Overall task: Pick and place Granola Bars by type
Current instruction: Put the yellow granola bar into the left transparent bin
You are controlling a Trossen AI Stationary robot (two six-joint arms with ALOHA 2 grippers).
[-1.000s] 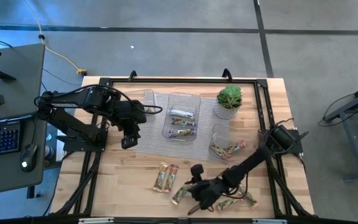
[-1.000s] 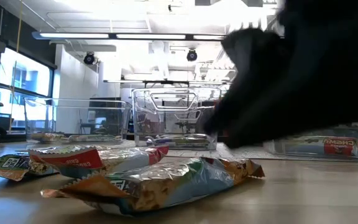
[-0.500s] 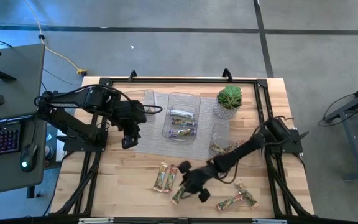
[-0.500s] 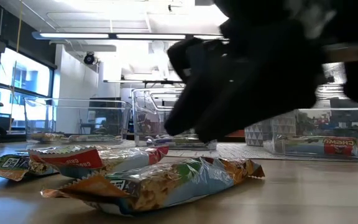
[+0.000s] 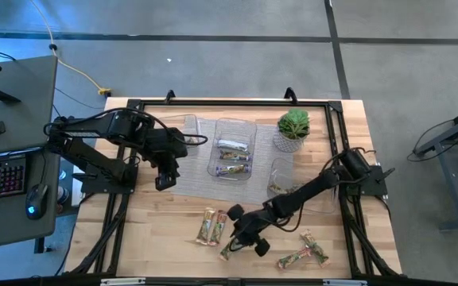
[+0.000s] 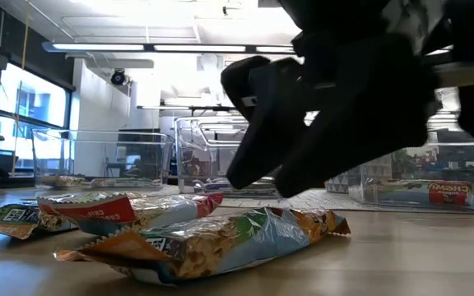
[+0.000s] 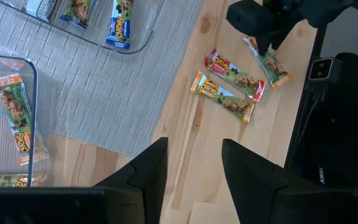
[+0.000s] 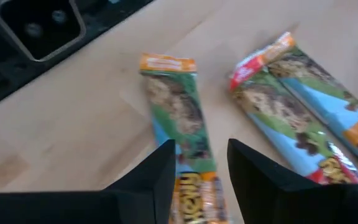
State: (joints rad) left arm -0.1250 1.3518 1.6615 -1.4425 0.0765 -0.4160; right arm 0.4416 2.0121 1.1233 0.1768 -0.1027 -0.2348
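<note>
The right gripper (image 5: 241, 242), fingers spread, hangs just over the green bar (image 8: 180, 121) lying beside two bars (image 5: 211, 226) in front of the middle tray (image 5: 234, 149); it looks light, crinkly and slippery, so grip across its narrow middle

Bright ceiling strip lights (image 6: 163, 47) glare white in the low view. The near dark right gripper (image 6: 303, 160) looms blurred; the right wrist view is soft
</note>
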